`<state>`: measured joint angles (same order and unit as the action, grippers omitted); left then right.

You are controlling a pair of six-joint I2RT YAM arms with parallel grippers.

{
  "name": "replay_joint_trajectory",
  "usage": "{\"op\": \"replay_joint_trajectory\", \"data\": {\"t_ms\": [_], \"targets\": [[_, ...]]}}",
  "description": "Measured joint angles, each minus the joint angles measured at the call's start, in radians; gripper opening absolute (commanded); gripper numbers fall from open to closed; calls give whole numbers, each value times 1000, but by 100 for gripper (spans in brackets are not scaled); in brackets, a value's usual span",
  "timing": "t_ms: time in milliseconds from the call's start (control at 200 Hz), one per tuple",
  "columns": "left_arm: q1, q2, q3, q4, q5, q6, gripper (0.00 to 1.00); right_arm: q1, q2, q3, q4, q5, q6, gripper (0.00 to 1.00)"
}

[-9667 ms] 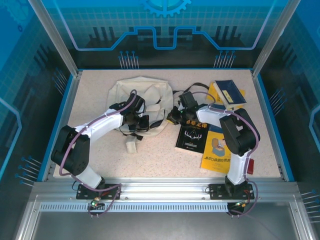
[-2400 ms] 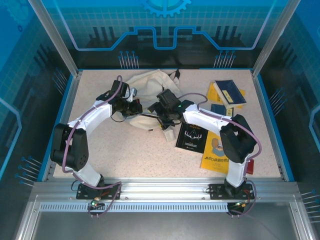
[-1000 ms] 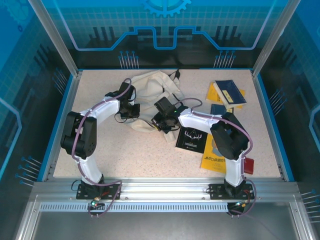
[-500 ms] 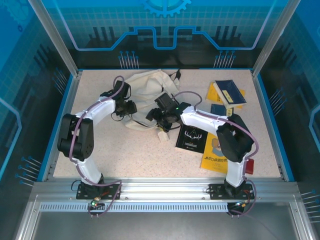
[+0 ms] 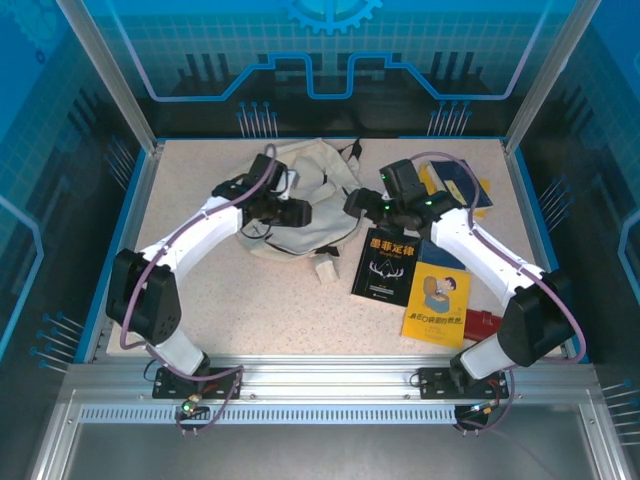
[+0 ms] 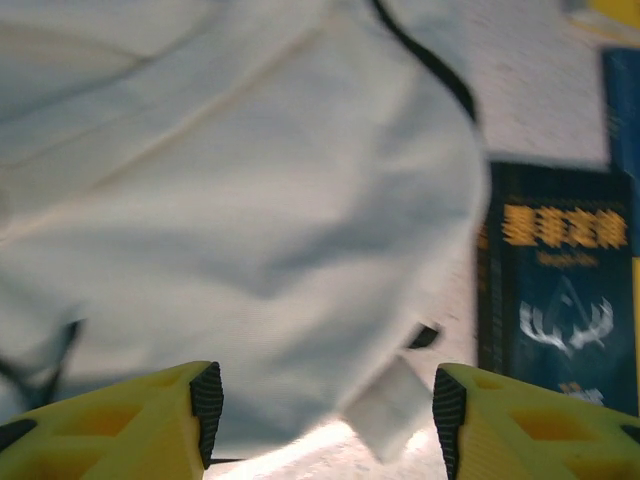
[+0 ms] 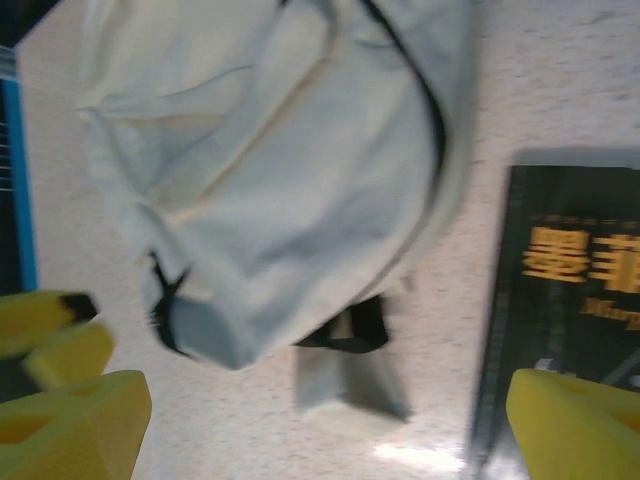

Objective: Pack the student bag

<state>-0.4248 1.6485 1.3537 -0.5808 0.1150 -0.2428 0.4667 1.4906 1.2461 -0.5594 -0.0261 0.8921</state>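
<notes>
The student bag (image 5: 312, 182) lies crumpled at the back middle of the table, cream fabric with black trim. Its cream strap tab (image 5: 325, 270) trails toward the front. My left gripper (image 5: 297, 212) hovers over the bag's front half, open, with nothing between its yellow fingers (image 6: 195, 405); the left wrist view looks down on the bag (image 6: 250, 200). My right gripper (image 5: 352, 203) hangs just right of the bag, open wide and empty. The right wrist view takes in the bag (image 7: 270, 170) and the strap tab (image 7: 350, 390) lying on the table.
A black book (image 5: 387, 265) lies right of the bag, also seen as the black book (image 6: 555, 290) (image 7: 580, 270) from both wrists. A yellow book (image 5: 437, 298) lies beside it. More books (image 5: 455, 185) are stacked at the back right. A red item (image 5: 482, 322) sits by the right arm.
Both grippers have opened and let go of the bag. The right gripper swung up and right, away from it. The left gripper shifted right over the bag, which now lies spread out.
</notes>
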Motion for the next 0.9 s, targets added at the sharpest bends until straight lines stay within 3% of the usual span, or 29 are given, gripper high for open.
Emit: {"op": "replay_joint_trajectory", "data": {"t_ms": [375,635,790,900], "targets": [[-127,253,158,-24,87,129,59,-108,-10,-87,-38,-61,-98,94],[-137,412,282,-63,53,154,57,-124,-23,-155,-23,-90,-100,94],[-137,457,326,-97,27,175,50,-128,-35,-179,-14,-92,-99,94],[-137,470,329,-111,6,190,50,-128,-37,-185,-5,-96,-92,94]]}}
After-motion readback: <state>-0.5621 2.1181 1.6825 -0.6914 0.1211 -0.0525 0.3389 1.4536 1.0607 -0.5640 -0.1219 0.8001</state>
